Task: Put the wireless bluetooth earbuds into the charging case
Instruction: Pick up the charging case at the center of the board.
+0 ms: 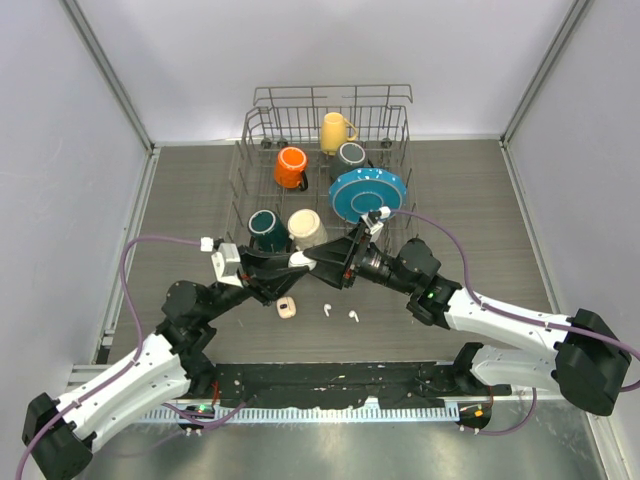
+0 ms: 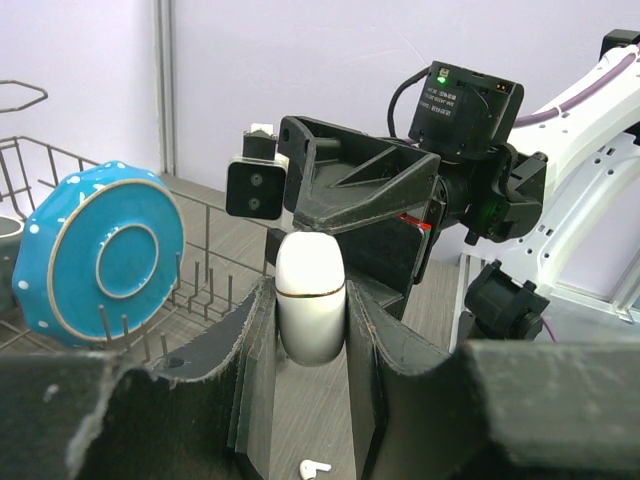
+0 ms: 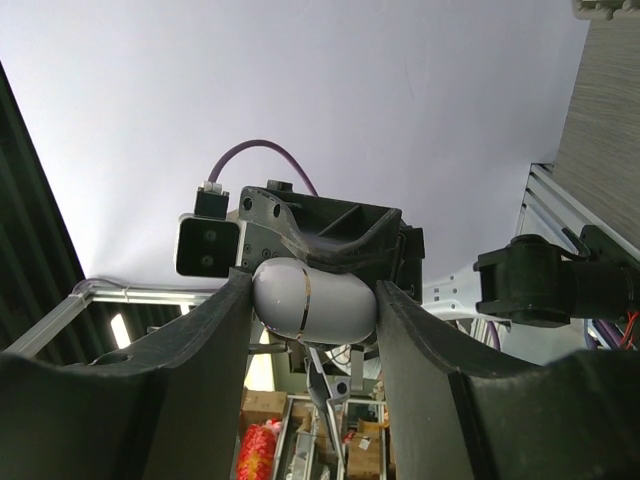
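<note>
Above the desk [image 1: 480, 200] middle, left end effector [image 2: 309, 295] and right end effector [image 3: 312, 285] both clamp one white case [image 2: 310, 335]. Two earbuds [image 1: 326, 309] lie loose on the desk, toward its near edge.

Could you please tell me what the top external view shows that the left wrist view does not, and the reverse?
Only the top view: the orange mug, the yellow mug, a second case on the table, and both earbuds together. Only the left wrist view: the thin seam line around the held white case. Both: that case clamped between the left gripper and right gripper, the blue plate, and one earbud.
</note>
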`<state>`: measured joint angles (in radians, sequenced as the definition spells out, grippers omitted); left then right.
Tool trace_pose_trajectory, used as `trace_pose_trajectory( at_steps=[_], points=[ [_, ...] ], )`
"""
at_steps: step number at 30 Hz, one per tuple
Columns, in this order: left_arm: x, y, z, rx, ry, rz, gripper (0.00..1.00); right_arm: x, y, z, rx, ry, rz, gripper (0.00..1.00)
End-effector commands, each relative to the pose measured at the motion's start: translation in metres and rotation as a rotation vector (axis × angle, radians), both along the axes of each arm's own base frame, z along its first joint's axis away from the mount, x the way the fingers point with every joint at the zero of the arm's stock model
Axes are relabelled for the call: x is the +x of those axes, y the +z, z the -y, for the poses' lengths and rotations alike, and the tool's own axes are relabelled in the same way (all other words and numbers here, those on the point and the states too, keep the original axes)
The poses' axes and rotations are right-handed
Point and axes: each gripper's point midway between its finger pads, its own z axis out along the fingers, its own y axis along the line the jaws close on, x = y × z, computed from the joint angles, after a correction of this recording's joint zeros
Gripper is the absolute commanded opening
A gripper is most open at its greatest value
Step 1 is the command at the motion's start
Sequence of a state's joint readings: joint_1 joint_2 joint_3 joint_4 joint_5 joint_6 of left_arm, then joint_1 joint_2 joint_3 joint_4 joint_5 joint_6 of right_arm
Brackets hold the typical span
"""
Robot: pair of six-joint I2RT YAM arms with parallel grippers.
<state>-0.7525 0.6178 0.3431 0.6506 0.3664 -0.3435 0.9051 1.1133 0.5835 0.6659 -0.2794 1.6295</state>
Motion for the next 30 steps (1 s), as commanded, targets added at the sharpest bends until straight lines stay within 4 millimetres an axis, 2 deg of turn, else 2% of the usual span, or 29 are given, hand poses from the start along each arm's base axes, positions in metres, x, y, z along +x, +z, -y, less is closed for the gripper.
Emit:
trace_pose_trajectory(
  at_steps=[1,14,30],
  points=[
    [0.001,0.003,0.003,-0.007,-0.013,-0.012,0.32,-0.008,0.029,0.000,0.069,0.028,0.065,0.17],
    [0.002,0.002,0.007,-0.011,-0.022,-0.018,0.39,-0.006,0.028,0.000,0.074,0.021,0.061,0.16],
    [0.002,0.013,0.000,-0.069,0.002,0.009,0.38,-0.005,0.023,0.001,0.071,0.010,0.049,0.14]
  ],
)
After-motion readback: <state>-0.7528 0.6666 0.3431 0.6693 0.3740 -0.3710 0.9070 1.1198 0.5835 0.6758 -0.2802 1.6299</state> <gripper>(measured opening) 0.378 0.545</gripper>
